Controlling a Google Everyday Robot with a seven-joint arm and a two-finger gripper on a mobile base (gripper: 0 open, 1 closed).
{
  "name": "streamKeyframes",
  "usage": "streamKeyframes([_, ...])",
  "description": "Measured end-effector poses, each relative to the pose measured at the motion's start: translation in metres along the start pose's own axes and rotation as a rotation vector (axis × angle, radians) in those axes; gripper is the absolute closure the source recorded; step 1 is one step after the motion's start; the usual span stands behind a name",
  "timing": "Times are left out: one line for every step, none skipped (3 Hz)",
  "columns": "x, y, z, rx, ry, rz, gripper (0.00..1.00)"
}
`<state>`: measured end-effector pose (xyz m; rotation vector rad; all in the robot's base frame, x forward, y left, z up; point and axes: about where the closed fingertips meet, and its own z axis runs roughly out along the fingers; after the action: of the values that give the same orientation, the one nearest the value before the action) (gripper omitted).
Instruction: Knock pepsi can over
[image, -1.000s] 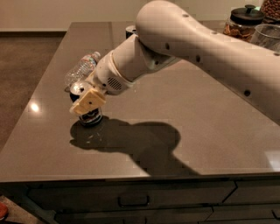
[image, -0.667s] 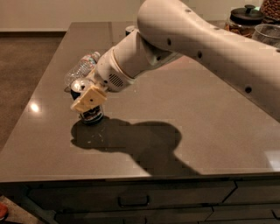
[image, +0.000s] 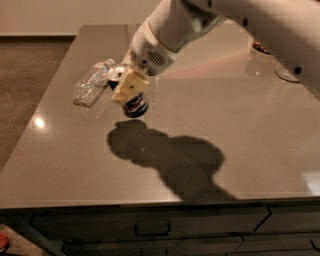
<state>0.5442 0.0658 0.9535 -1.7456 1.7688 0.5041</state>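
Observation:
The pepsi can is dark blue with a silver top. It is held up above the grey table, left of the middle, and leans with its top toward the left. My gripper reaches down from the upper right and is shut on the can. Its tan finger pad covers the front of the can's middle, and the other finger is hidden behind the can. Only the can's dark base and silver top show. The arm's shadow lies just in front of the can.
A clear plastic water bottle lies on its side just left of the can. Glass jars stand at the back right edge. Drawer fronts run below the table's front edge. Carpeted floor lies to the left.
The gripper and the can have shifted to the right and slightly back, away from the water bottle. The can now leans more, with its top toward the left.

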Motion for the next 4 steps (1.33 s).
streamKeyframes([0.033, -0.034, -0.035, 0.07, 0.128, -0.041, 1.0])
streamKeyframes([0.079, -0.059, -0.063, 0.102, 0.281, -0.09, 1.0])
streamKeyframes([0.104, -0.063, -0.069, 0.089, 0.374, -0.145, 1.0])
streamKeyframes([0.126, -0.058, -0.063, 0.034, 0.448, -0.219, 0.83])
